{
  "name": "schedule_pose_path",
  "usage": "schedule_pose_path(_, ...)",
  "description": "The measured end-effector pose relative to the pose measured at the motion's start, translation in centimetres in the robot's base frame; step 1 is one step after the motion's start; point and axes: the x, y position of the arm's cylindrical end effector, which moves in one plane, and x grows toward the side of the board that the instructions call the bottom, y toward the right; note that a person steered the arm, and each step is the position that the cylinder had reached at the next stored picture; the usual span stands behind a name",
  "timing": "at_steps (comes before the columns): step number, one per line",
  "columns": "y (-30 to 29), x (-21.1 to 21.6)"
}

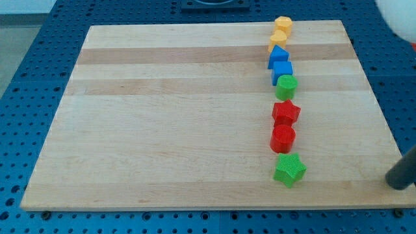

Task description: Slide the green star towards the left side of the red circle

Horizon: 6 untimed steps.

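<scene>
At the view's right edge, low down, I see my tip [398, 184], a dark rod end that is low over the bench [182, 130], just inside its right edge. This rig has no fingers, so there is nothing to be released or clenched; the rod only pushes.

Near the bottom of the bench, right of centre, lies the green star [289, 169]. It is the lowest block of a column that goes up the view: the red circle [283, 138] directly above it and almost touching, then a red star [285, 112], a green circle [286, 86], two blue blocks [280, 65] and two yellow blocks [281, 32] at the top.

From my tip, the green star is well apart toward the view's left and a little higher. I judge that the star must go left and then up to reach the left side of the red circle, so I should approach it from its right side first.
</scene>
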Motion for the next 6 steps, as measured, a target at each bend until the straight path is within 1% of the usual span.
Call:
schedule_pose_path(2,-5.4,0.0)
schedule_pose_path(6,-10.1,0.0)
